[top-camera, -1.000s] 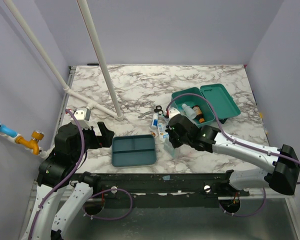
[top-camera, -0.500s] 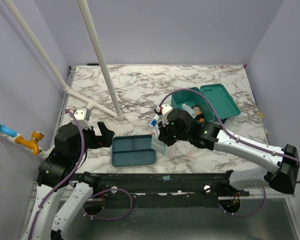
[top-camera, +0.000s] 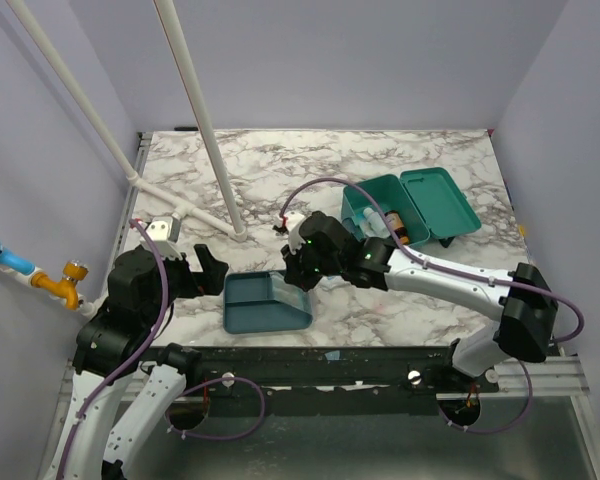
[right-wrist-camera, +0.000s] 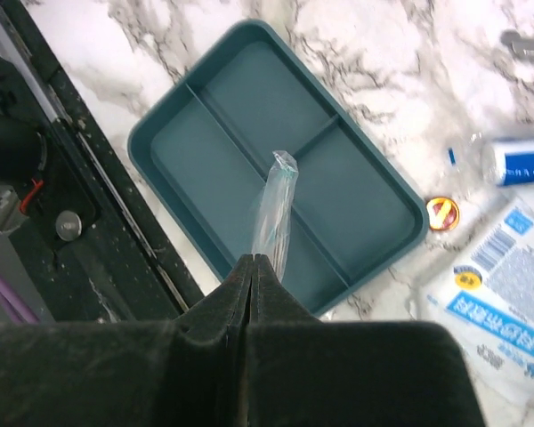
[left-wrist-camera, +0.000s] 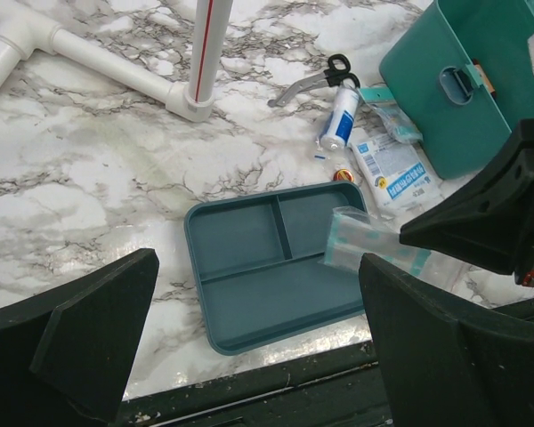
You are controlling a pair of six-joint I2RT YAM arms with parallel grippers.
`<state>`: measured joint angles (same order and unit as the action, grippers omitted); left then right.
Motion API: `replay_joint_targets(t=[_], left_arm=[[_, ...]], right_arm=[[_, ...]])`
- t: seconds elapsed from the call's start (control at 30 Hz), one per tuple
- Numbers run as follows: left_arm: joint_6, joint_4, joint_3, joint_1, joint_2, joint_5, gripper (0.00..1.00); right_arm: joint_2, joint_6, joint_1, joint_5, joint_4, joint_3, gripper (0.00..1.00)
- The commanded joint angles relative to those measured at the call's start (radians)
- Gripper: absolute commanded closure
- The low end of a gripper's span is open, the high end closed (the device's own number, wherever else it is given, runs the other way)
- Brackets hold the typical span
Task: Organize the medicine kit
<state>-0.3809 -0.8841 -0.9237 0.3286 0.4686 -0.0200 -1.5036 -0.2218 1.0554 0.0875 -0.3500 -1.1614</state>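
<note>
The medicine kit (top-camera: 435, 205), a deep teal box with its lid open, stands at the right back and also shows in the left wrist view (left-wrist-camera: 463, 84). My right gripper (right-wrist-camera: 254, 260) is shut on a clear packet with teal stripes (right-wrist-camera: 277, 209). It holds the packet (left-wrist-camera: 369, 245) in the air over the right end of the flat divided tray (top-camera: 250, 310), seen from above (right-wrist-camera: 222, 107). My left gripper (left-wrist-camera: 260, 351) stands open at the near left, short of the tray (left-wrist-camera: 249, 267), with nothing between its fingers.
A blue-and-white tube (left-wrist-camera: 340, 116), scissors (left-wrist-camera: 307, 80), a white sachet (left-wrist-camera: 393, 173) and a small red-yellow disc (right-wrist-camera: 442, 212) lie between the tray and the kit. Bottles (top-camera: 395, 222) lie inside the kit. A white pipe frame (top-camera: 195, 130) rises at the back left.
My right arm has swung left from beside the kit, carrying the packet, and now holds it over the tray. The left arm has not moved.
</note>
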Motion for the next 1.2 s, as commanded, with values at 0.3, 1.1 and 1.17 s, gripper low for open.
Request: replay_joint_targets(t=[0.3, 1.1, 1.17], left_arm=[[0.004, -0.002, -0.001, -0.003, -0.035, -0.016, 0.01], [0.011, -0.019, -0.010, -0.003, -0.071, 0.012, 0.02], [0.011, -0.021, -0.012, -0.003, -0.071, 0.012, 0.01]], right_arm=[[-0.227, 0.068, 0.012, 0.092, 0.153, -0.197, 0.99], [-0.540, 0.208, 0.011, 0.207, 0.200, -0.377, 0.99], [-0.557, 0.208, 0.011, 0.200, 0.202, -0.376, 0.99]])
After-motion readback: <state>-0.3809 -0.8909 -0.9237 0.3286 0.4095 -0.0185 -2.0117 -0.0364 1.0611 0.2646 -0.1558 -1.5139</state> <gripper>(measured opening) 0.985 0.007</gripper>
